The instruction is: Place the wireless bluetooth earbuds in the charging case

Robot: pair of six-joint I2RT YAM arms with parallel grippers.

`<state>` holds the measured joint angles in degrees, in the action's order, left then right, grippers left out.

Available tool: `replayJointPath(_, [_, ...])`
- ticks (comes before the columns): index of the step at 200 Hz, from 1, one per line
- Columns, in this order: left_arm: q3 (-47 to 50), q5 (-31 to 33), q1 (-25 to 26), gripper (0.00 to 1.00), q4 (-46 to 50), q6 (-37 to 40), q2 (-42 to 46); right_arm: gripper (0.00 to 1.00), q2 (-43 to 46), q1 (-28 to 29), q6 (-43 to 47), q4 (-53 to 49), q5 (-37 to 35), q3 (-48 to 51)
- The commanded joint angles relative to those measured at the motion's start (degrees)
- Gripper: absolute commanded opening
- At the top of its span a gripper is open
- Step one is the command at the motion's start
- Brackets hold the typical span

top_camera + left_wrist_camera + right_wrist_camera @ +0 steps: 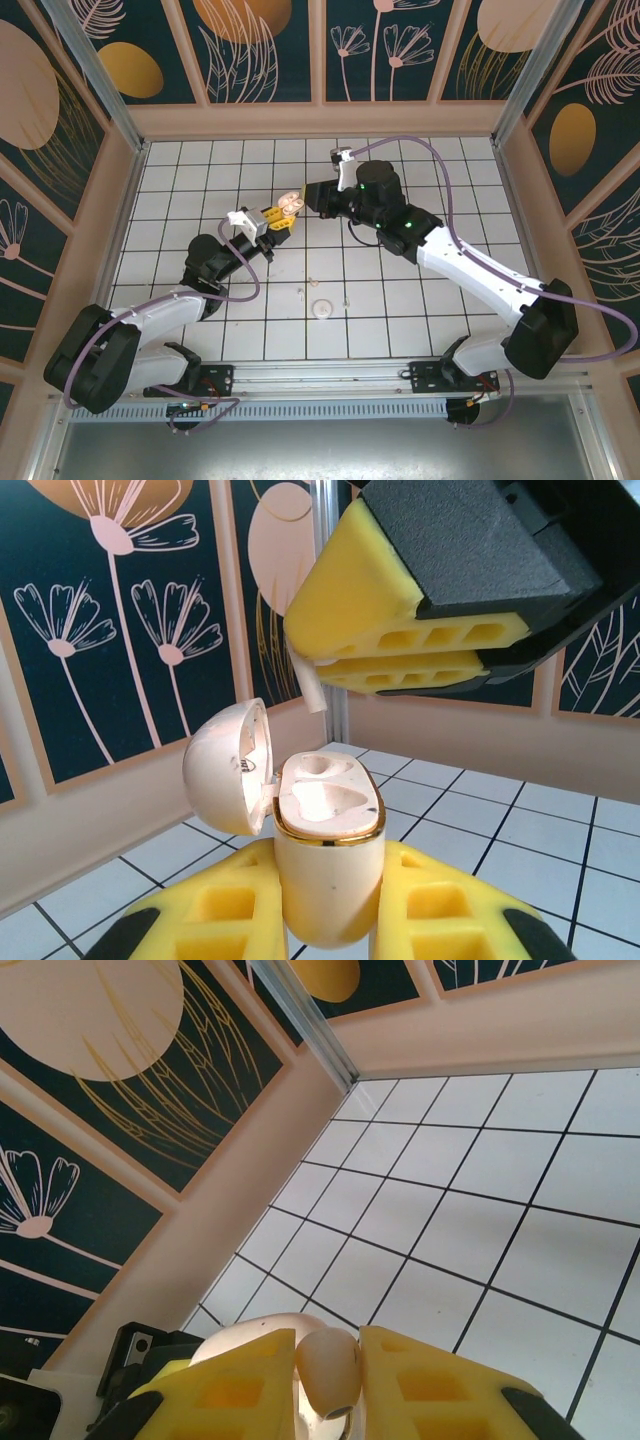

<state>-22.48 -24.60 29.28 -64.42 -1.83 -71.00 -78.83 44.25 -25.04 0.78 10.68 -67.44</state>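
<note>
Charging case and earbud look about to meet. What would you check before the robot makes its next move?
1. Lid swung open: ok.
2. Charging case upright, clamped in the left end effector: ok.
3. Earbud pinched in the right end effector: ok.
4. Earbud above the charging case, stem pointing down: ok.
5. Earbud lined up exactly with a socket: cannot tell.
6. Sockets free of anything inside: ok.

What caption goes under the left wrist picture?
The left gripper holds the open case upright; the right gripper holds an earbud above it.
</note>
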Motion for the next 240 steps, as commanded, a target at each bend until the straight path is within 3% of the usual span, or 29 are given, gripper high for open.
replayJointPath(1, [-1.31, 0.34, 0.52, 0.11, -3.08, -1.17, 0.34, 0.21, -0.61, 0.49, -0.89, 3.34, 1.17, 0.73])
replayJointPath(175, [-2.48, 0.53, 0.53, 0.11, -4.94, -3.36, -0.28, 0.21, -1.75, 0.57, -1.16, 2.65, 3.64, 1.74])
replayJointPath(240, [-2.77, 0.3, 0.56, 0.11, -4.88, -3.34, 0.43, 0.21, -2.35, 0.57, -0.8, -0.3, 0.72, 1.57])
